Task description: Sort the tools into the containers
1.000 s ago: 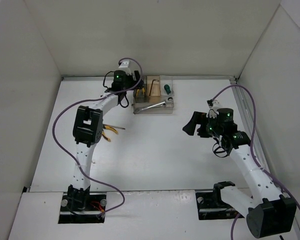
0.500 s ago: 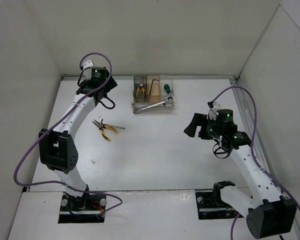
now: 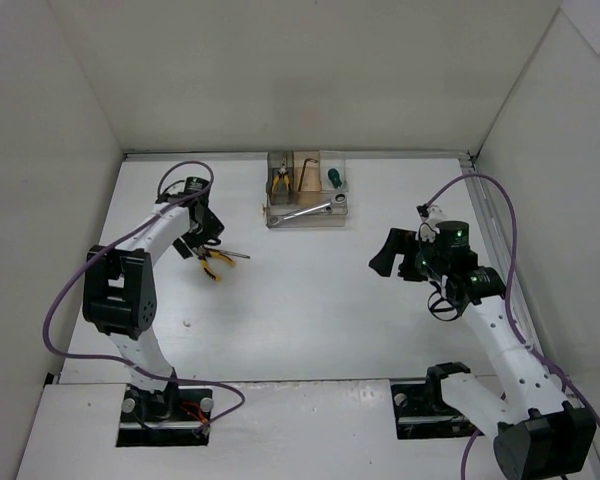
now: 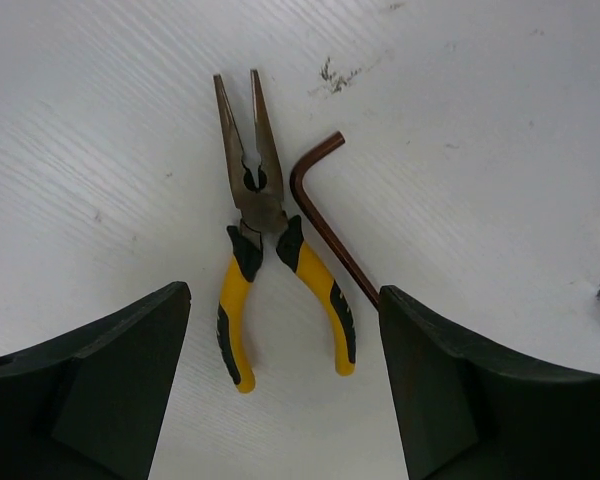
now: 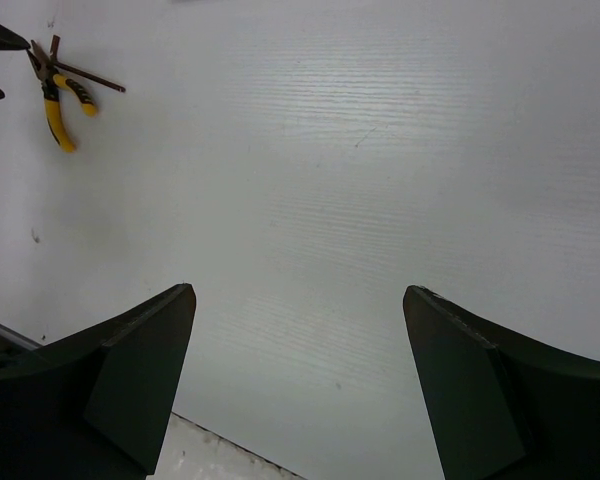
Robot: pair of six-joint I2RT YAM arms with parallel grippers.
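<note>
Yellow pliers [image 4: 263, 205] and a hex key [image 4: 326, 233] are left outside the part-filled box [image 3: 280, 221], with both jaws spread.

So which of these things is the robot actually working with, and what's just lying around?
Part of the job: loose pliers, loose hex key, organizer box; inside it, boxed pliers, boxed hex key, green screwdriver, silver wrench.

Not part of it: purple cables (the robot's own), white walls.

left hand [image 3: 201, 243] pointing down, fingers spread wide, right hand [image 3: 384, 260] facing leftward, fingers likewise wide apart
</note>
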